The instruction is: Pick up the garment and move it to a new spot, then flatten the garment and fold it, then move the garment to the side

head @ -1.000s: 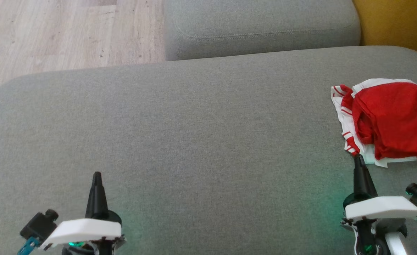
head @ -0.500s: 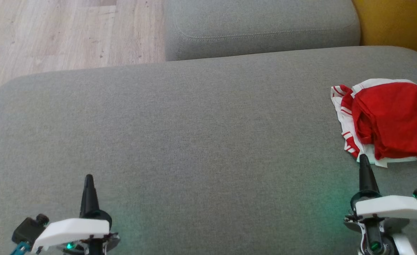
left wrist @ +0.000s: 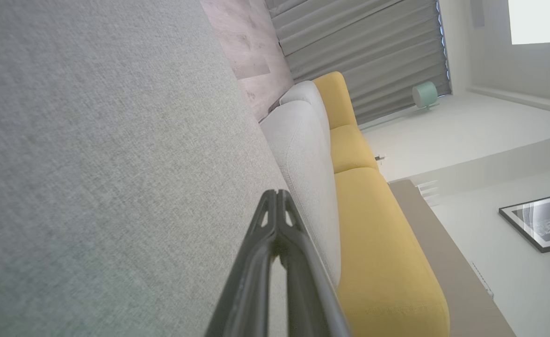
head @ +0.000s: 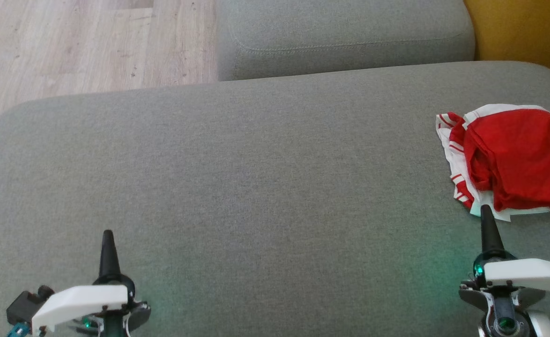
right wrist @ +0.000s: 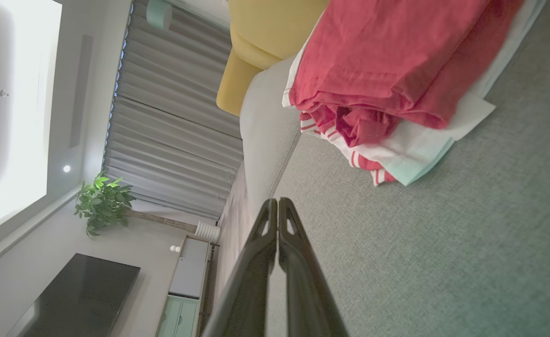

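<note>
the garment [head: 513,159] lies on the right side of the wide seat cushion [head: 256,178]. the right gripper [head: 485,209] is just before its front edge, the left gripper [head: 108,233] well apart at the left. a second cushion [head: 340,32] stands behind, the floor [head: 69,42] to its left.

Left gripper [head: 107,234] and right gripper [head: 486,209] both hover low, fingers pressed together, pointing forward.

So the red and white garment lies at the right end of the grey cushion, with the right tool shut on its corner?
No. The right tool is shut on nothing; the right wrist view shows its tips short of the garment. The rest holds.
</note>
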Controlling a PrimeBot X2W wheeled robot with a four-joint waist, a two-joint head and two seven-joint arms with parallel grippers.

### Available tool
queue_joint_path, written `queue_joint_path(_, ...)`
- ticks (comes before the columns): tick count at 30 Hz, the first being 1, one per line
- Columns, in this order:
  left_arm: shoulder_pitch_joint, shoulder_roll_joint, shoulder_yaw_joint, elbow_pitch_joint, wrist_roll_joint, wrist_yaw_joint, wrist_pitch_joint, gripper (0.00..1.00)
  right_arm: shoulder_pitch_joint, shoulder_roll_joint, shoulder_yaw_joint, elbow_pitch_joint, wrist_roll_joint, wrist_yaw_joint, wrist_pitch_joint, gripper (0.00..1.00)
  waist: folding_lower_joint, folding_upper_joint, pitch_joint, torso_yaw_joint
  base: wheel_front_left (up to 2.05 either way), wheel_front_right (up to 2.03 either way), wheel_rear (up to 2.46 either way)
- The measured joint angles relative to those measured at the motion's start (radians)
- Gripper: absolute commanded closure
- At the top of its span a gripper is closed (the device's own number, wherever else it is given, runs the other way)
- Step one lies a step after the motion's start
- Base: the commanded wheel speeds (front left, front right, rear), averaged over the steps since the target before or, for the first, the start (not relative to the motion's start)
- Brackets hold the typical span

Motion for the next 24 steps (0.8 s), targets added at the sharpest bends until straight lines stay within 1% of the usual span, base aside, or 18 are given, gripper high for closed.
queue_joint_path(21, -0.011, 0.0, 0.048, 0.001, -0.21, 0.0, 0.062, 1.0, -0.013, 0.0, -0.034, -0.007, 0.26, 0.0, 0.06, 1.0, 0.0, 0.0, -0.002, -0.001, 0.0, 0.0, 0.0)
queue_joint_path(24, -0.012, 0.0, 0.062, 0.001, -0.251, 0.0, 0.075, 1.0, -0.021, 0.0, -0.04, -0.013, 0.31, 0.0, 0.07, 1.0, 0.0, 0.0, -0.002, -0.001, 0.0, 0.0, 0.0)
